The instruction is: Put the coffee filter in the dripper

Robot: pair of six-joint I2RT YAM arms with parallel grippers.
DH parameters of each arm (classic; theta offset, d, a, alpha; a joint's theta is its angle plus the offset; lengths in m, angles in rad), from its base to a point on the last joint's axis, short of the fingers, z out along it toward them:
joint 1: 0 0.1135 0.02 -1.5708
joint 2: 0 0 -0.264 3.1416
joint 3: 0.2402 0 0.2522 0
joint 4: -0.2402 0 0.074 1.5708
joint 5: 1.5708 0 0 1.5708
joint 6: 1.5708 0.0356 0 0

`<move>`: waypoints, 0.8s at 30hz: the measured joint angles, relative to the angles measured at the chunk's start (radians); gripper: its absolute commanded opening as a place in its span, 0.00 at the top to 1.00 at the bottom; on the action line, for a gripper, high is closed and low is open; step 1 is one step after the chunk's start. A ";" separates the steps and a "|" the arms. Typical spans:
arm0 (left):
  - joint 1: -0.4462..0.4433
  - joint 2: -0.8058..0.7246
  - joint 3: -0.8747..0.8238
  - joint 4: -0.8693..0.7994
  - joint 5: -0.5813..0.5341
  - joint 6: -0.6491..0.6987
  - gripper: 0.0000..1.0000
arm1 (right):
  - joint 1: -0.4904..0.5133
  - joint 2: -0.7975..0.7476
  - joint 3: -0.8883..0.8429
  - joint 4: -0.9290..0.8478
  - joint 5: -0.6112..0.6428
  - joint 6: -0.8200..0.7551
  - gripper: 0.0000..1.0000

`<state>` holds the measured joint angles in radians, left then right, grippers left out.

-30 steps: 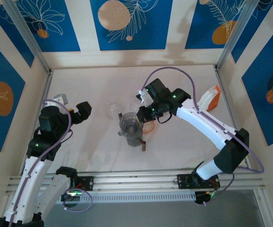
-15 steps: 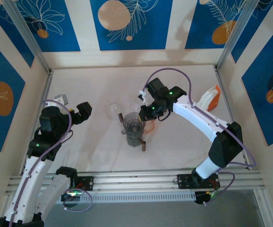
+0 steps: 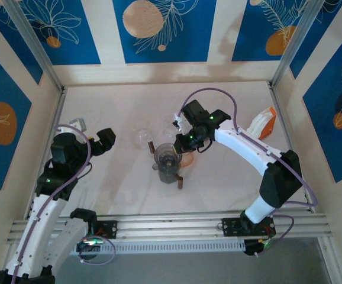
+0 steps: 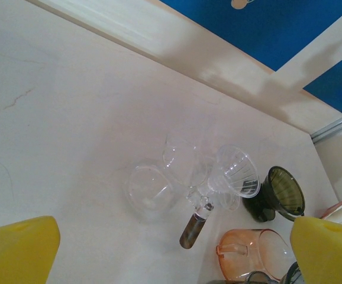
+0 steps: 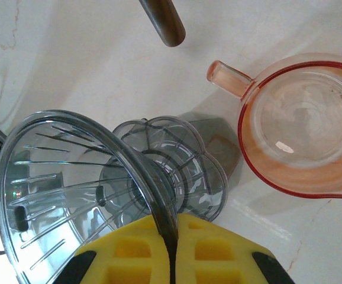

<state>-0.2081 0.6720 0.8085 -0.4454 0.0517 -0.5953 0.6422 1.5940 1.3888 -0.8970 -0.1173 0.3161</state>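
The right gripper (image 5: 171, 251) pinches the rim of the smoky grey ribbed plastic dripper (image 5: 58, 171) mid-table, beside a pink clear plastic cup (image 5: 313, 173), best held level, while the left gripper (image 4: 171, 248) hangs wide open.

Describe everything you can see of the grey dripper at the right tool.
Smoky grey clear plastic: the dripper is a ribbed cone on a scalloped base, with no filter inside. The right tool is shut on its rim, pinching the wall from both sides. It is mid-table beside a pink cup; lifted or resting, I cannot tell.
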 measured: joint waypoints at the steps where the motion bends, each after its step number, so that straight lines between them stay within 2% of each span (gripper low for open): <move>1: 0.000 0.000 0.000 0.000 0.000 0.000 0.00 | 0.001 0.000 -0.002 0.002 -0.001 0.000 0.99; 5: 0.000 0.000 -0.002 0.003 0.000 0.000 0.00 | 0.010 0.000 -0.010 0.013 -0.008 0.000 0.90; 9: 0.000 0.006 -0.006 0.004 0.004 0.000 0.00 | 0.018 0.000 -0.014 0.021 -0.011 0.006 0.73; 11: 0.000 0.013 -0.006 0.004 0.008 0.000 0.00 | 0.019 0.000 -0.020 0.023 -0.011 0.013 0.60; 14: 0.000 0.017 -0.006 0.005 0.019 0.000 0.00 | 0.019 0.000 -0.027 0.029 -0.010 0.015 0.48; 17: 0.000 0.018 -0.011 0.016 0.033 0.000 0.00 | 0.017 -0.010 -0.028 0.037 -0.006 0.020 0.43; 24: -0.002 0.061 -0.042 0.076 0.124 -0.004 0.05 | -0.009 -0.146 -0.035 0.074 0.045 0.051 0.42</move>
<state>-0.2104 0.7330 0.7670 -0.3695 0.1761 -0.5995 0.6334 1.4483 1.3540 -0.8230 -0.0727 0.3672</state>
